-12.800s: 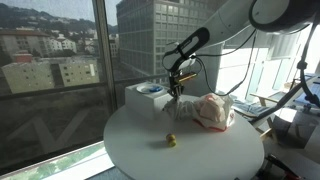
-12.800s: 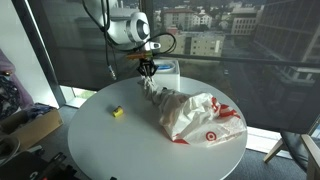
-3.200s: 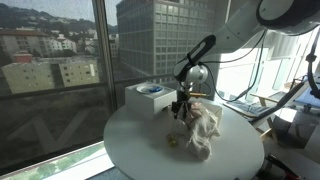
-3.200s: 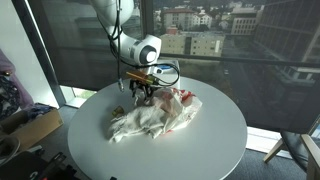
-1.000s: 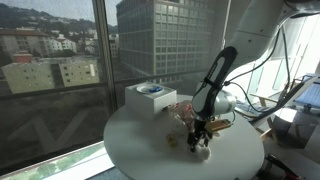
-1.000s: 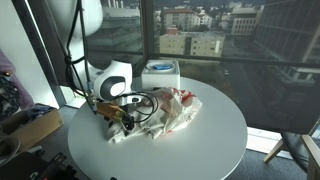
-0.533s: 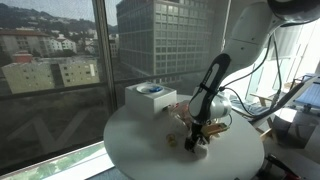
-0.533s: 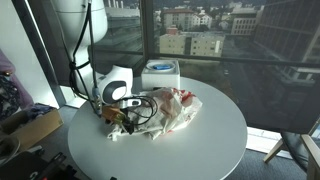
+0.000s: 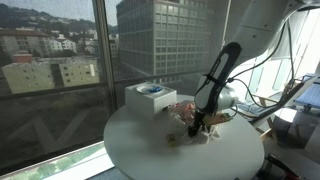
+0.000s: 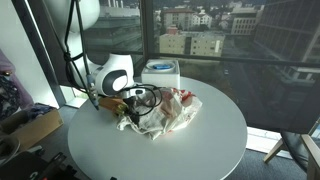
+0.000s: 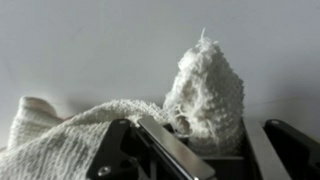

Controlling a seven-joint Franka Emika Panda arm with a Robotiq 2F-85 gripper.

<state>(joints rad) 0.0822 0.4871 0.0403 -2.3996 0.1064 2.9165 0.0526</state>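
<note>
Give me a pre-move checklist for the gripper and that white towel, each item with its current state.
1. Grip: ok. In the wrist view, a bunch of the towel sits between the fingers of the gripper.
2. Towel support: ok. The heap lies on the table, inside the rim in both exterior views.
3. Box clearance: ok. The white box stands behind the heap, apart from the gripper.
4. Cable: cannot tell. A black cable loops over the cloth and may be snagged.
5. Anything under the heap: cannot tell, the cloth hides it.
</note>
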